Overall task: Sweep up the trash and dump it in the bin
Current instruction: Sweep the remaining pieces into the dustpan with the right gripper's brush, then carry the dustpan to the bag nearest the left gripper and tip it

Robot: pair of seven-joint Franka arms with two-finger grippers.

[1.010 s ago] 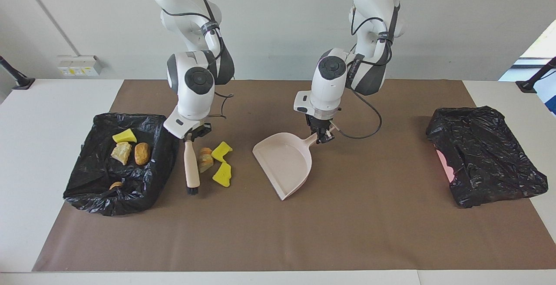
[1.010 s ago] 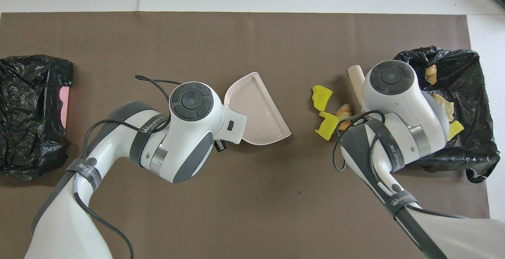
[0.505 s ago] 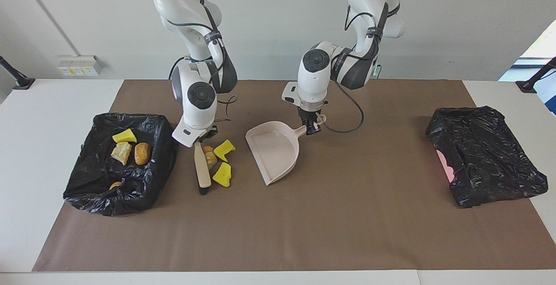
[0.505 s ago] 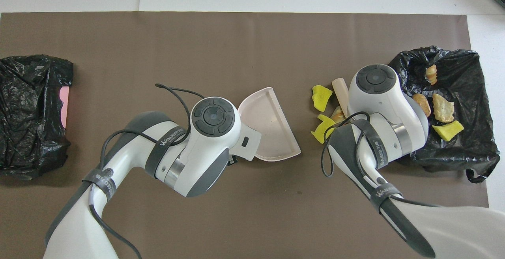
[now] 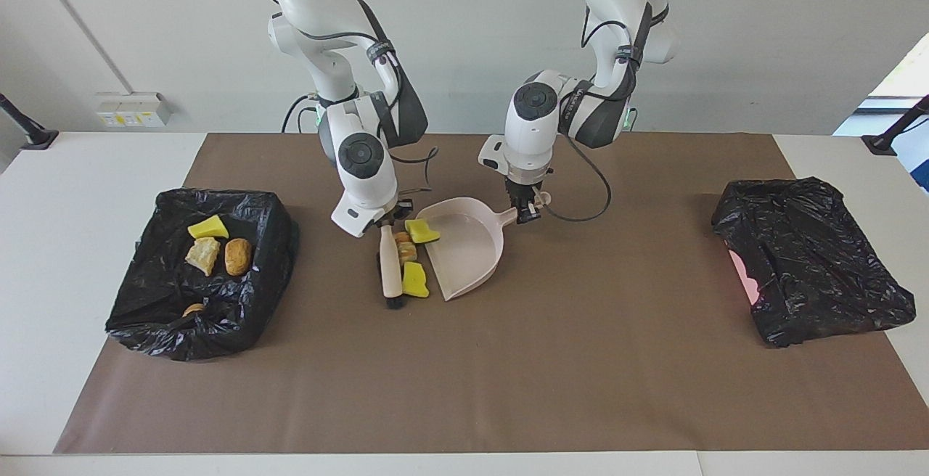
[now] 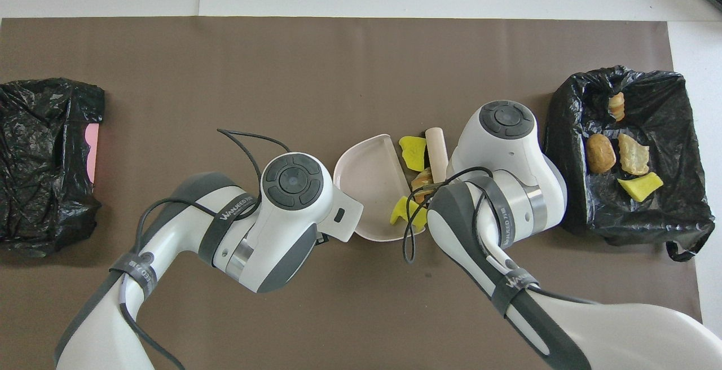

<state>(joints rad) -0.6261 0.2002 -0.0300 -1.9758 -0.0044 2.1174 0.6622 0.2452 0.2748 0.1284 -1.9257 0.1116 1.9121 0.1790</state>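
Note:
My right gripper [image 5: 382, 223] is shut on the top of a beige brush [image 5: 390, 267] whose bristles rest on the mat. My left gripper [image 5: 524, 212] is shut on the handle of the beige dustpan [image 5: 472, 240], which lies flat. Between brush and pan are three trash scraps: a yellow sponge [image 5: 421, 231] on the pan's lip, a brown bread lump [image 5: 405, 250] and a second yellow sponge [image 5: 415, 280] at the pan's open edge. In the overhead view the sponges [image 6: 413, 152] sit between the brush handle [image 6: 437, 147] and the dustpan [image 6: 366, 178].
A black-bag-lined bin [image 5: 272, 244] stands at the right arm's end and holds several scraps: a yellow sponge [image 5: 207, 227], a pale chunk [image 5: 202, 255] and brown lumps [image 5: 237, 256]. A crumpled black bag [image 5: 809, 258] over something pink lies at the left arm's end.
The right gripper has pushed the brush and the three scraps away from the bin, up against the dustpan. The left gripper has moved the dustpan toward them. One sponge now sits on the pan's lip.

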